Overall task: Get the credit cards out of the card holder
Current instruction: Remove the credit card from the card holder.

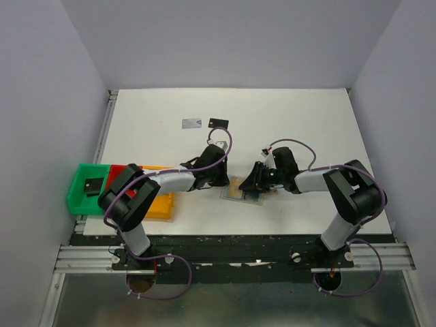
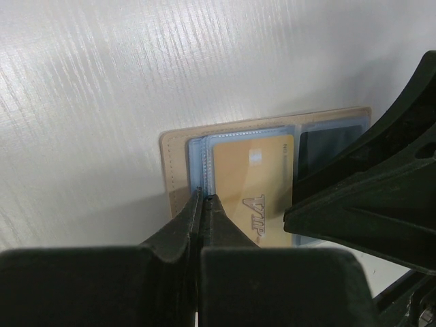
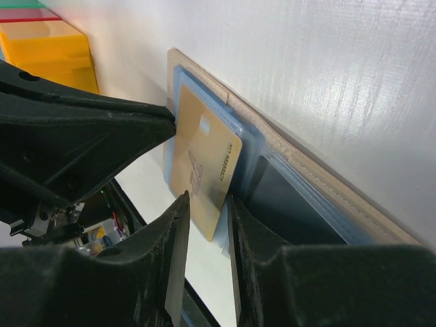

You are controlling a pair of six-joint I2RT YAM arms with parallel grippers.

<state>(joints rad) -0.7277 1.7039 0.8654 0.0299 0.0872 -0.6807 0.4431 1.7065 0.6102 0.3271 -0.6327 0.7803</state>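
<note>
holder: card holder (image 2: 178,146) lies open and flat on the tabletop (image 2: 102,102) between both arms, blue sleeves up
left fingers: left gripper (image 2: 202,196) squeezed together, tips pressed on the sleeve edge, probably pinning the holder so it can't slide
right fingers: right gripper (image 3: 208,199) has a narrow gap and straddles the gold card's free corner, no visible clamp
gold card: gold card (image 2: 248,174) partly out of its sleeve, tilted up off the holder
dark card: dark card (image 2: 327,146) seated in the neighbouring sleeve
already out: silvery card (image 1: 192,123) and black card (image 1: 218,122) side by side, far tabletop
next, likely: pinch the gold card, draw it clear
risk: holder drags along if the pin slips
</note>
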